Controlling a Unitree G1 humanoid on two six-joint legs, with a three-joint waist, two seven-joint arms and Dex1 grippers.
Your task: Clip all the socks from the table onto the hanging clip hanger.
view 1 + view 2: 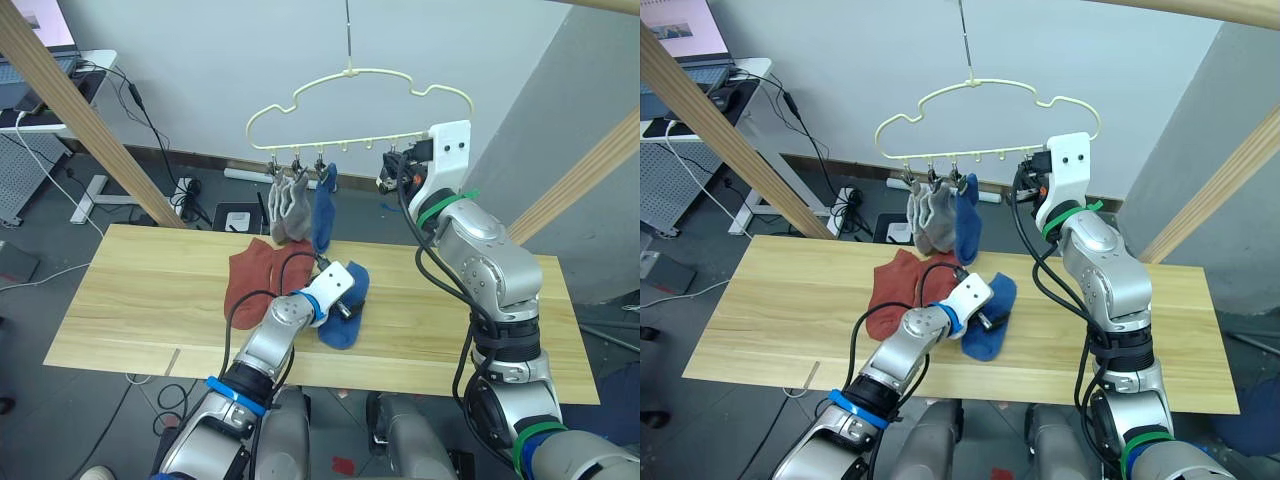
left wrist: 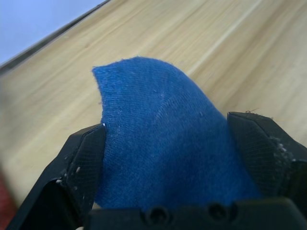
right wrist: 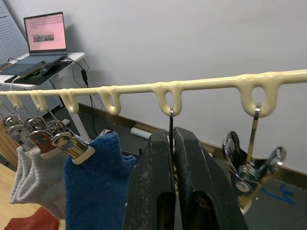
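Observation:
The pale yellow clip hanger (image 1: pixel 350 95) hangs above the table's (image 1: pixel 150 300) far edge. Two light grey socks (image 1: pixel 288 205) and one blue sock (image 1: pixel 323 215) hang from its leftmost clips. Two rust-red socks (image 1: pixel 250 278) lie overlapping on the table, with a blue sock (image 1: pixel 352 290) just to their right. My left gripper (image 2: pixel 167 123) is open, one finger (image 2: pixel 81 172) on each side of a raised fold of that blue sock (image 2: pixel 158 129). My right gripper (image 3: pixel 172 132) is raised to the hanger's rail (image 3: pixel 201 86) and shut on a bare metal clip under one loop.
Another bare clip (image 3: pixel 249 167) hangs one loop over from the held one. Slanted wooden beams cross at the left (image 1: pixel 90 120) and right (image 1: pixel 580 180). A desk with a laptop (image 3: pixel 45 33) stands at the back left, with cables on the floor behind the table.

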